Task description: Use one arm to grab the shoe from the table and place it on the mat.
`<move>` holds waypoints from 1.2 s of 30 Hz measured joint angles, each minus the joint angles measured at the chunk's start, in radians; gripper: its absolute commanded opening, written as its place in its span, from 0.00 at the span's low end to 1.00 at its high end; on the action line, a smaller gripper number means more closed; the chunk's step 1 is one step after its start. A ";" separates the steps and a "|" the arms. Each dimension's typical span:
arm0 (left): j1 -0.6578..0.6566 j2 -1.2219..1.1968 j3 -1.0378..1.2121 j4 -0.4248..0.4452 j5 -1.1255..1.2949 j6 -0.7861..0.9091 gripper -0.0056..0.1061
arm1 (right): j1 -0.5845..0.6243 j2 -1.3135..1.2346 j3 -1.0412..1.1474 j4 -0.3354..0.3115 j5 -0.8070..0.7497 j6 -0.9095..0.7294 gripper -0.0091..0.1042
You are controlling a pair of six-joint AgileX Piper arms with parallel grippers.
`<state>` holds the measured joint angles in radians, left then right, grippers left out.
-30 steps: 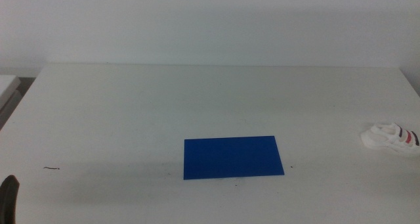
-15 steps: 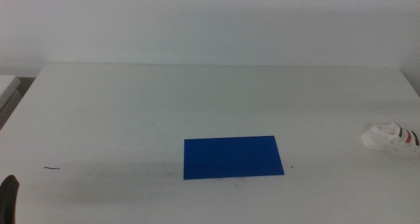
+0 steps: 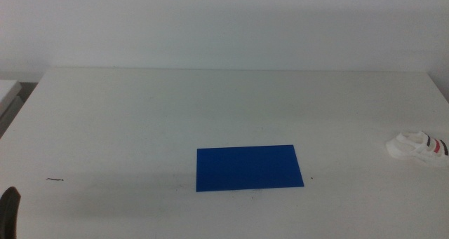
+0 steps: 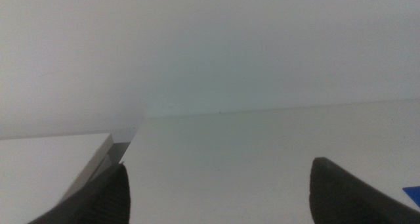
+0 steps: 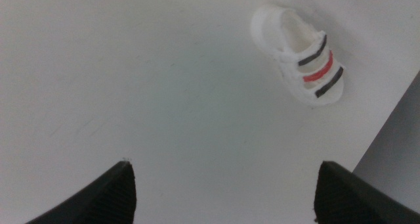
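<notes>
The white shoe (image 3: 418,147) with dark and red straps lies on the white table (image 3: 210,106) near its right edge, well to the right of the blue mat (image 3: 248,167). In the right wrist view the shoe (image 5: 302,53) lies ahead of my right gripper (image 5: 226,165), which is open, empty and above the bare tabletop; this gripper is out of the middle view. My left gripper (image 3: 8,205) waits at the bottom left corner; in its wrist view it (image 4: 220,165) is open and empty, with a corner of the mat (image 4: 413,191) showing.
The table's right edge (image 5: 384,129) runs close beside the shoe, with grey floor beyond it. A second white surface (image 3: 7,92) stands off the table's left side. A small dark mark (image 3: 55,179) lies on the table at the left. A pale wall stands behind.
</notes>
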<state>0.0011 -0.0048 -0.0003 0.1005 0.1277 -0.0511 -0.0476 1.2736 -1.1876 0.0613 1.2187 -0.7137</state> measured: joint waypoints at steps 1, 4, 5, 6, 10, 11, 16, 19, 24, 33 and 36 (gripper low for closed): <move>0.000 0.000 0.000 0.000 0.000 0.000 0.89 | -0.009 0.041 -0.024 0.002 0.000 0.012 0.90; 0.000 0.000 0.000 0.000 0.000 0.000 0.89 | -0.029 0.145 -0.084 0.002 -0.003 0.028 0.90; 0.000 0.000 0.000 0.000 0.000 0.000 0.89 | -0.034 0.179 -0.100 -0.001 -0.010 0.032 0.90; 0.000 0.000 0.000 0.000 0.000 0.000 0.89 | -0.039 0.212 -0.112 -0.001 -0.026 0.034 0.90; 0.000 0.000 0.000 0.000 0.000 0.000 0.89 | -0.058 0.322 -0.124 -0.006 -0.116 -0.054 0.90; 0.000 0.000 0.000 0.000 0.000 0.000 0.89 | -0.063 0.343 -0.124 -0.010 -0.137 -0.100 0.90; 0.000 0.000 0.000 0.000 0.000 0.000 0.89 | -0.072 0.462 -0.126 -0.017 -0.244 -0.304 0.90; 0.000 0.000 0.000 0.000 0.000 0.000 0.89 | -0.073 0.520 -0.126 -0.046 -0.279 -0.373 0.90; 0.000 0.000 0.000 0.000 0.000 0.000 0.89 | -0.088 0.584 -0.126 -0.083 -0.332 -0.436 0.90; 0.000 0.000 0.000 0.000 0.000 0.000 0.89 | -0.101 0.694 -0.126 -0.125 -0.423 -0.504 0.78; 0.000 0.000 0.000 0.000 0.000 0.000 0.89 | -0.101 0.716 -0.126 -0.125 -0.426 -0.529 0.47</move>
<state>0.0011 -0.0048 -0.0003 0.1005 0.1277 -0.0511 -0.1489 1.9893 -1.3138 -0.0638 0.7926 -1.2423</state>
